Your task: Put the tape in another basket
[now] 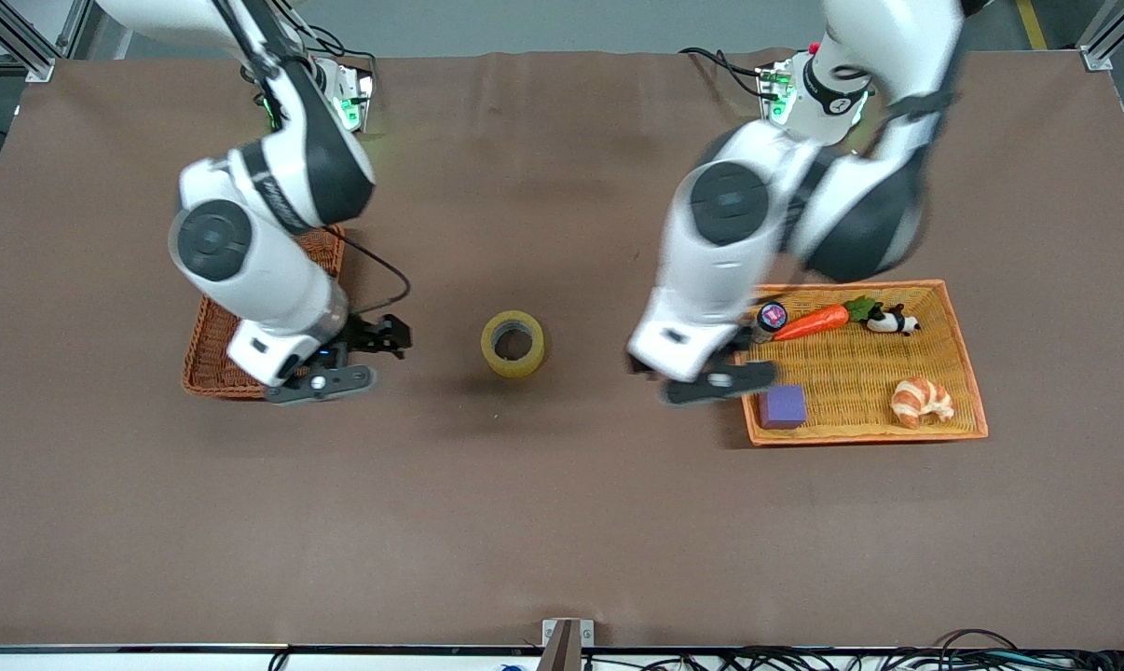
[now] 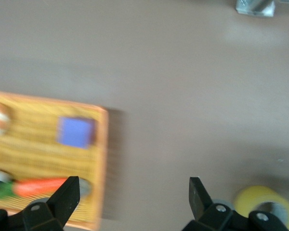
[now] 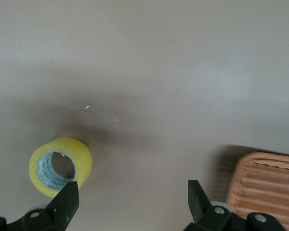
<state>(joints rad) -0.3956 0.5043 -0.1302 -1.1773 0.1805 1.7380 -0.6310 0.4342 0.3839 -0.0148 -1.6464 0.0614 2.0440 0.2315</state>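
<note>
Yellowish tape (image 1: 513,343), one roll, is lying flat on the bare brown table (image 1: 562,522) between the two baskets, touching neither. Dark wicker basket (image 1: 210,347), the destination, is sitting toward the right arm's end, partly under that arm. Right gripper (image 1: 387,335) is hovering beside that basket with jaws spread, holding nothing. Left gripper (image 2: 134,198) is hanging over the orange tray's (image 1: 963,359) edge, jaws wide, empty. Tray is carrying a carrot (image 1: 812,321), purple block (image 1: 783,406), croissant (image 1: 921,401) and panda toy (image 1: 891,321). Handling note: the right gripper is best placed; centre over the ring, straddle one wall, close firmly.
</note>
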